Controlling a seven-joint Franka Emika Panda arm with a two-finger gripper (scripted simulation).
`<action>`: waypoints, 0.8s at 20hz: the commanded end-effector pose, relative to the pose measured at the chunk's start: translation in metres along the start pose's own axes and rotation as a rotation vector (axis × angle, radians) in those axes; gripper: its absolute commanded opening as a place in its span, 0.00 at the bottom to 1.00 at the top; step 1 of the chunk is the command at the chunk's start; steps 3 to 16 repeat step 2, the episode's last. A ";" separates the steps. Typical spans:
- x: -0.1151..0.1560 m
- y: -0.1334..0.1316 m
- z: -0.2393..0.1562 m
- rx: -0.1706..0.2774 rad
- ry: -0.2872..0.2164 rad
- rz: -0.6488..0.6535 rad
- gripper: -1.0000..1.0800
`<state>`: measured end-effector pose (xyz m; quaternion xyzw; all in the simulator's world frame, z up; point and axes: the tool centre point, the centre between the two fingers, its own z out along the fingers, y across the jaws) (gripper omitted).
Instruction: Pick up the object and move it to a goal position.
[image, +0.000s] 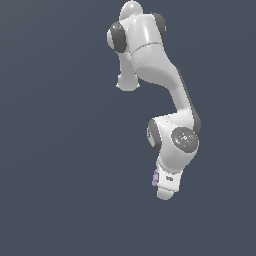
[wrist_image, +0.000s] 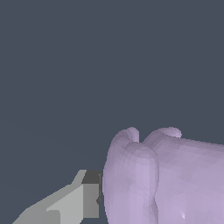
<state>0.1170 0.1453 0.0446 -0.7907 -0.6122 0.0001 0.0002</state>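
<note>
Over on the exterior view's left there is nothing but flat slate-grey backdrop, no surface edge to speak of. Moving toward the middle, the white arm (image: 150, 55) comes into play: its bulky shoulder sits up at twelve o'clock, with dark grey joint caps on either side, and the links sweep down toward five o'clock. There's the elbow bend, then a round dark-faced joint (image: 184, 139) right of centre.

Below that joint hangs the wrist and the gripper (image: 164, 192), pointing down toward six o'clock. And there it is, the object (image: 155, 177): a tiny pale lilac lump peeking out at the nine o'clock side of the hand, touching the white housing, mostly hidden behind it.

Switching to the wrist view, reading from the left: one grey finger (wrist_image: 72, 201) juts in with a darker pad at its tip. Right against that pad sits the object (wrist_image: 166, 179), huge in this close shot, pale purple, lumpy, with two rounded knobs along its upper edge. It fills the whole corner at five o'clock and runs off the frame.

The pad looks pressed against the lump's side. The opposite finger is out of frame, so whether the tool is truly clamped on the lump, I cannot tell.
</note>
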 end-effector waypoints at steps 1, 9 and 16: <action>0.002 0.001 0.000 0.000 0.000 0.001 0.00; 0.002 0.001 0.000 0.000 0.000 0.001 0.00; 0.002 0.001 0.000 0.000 0.000 0.001 0.00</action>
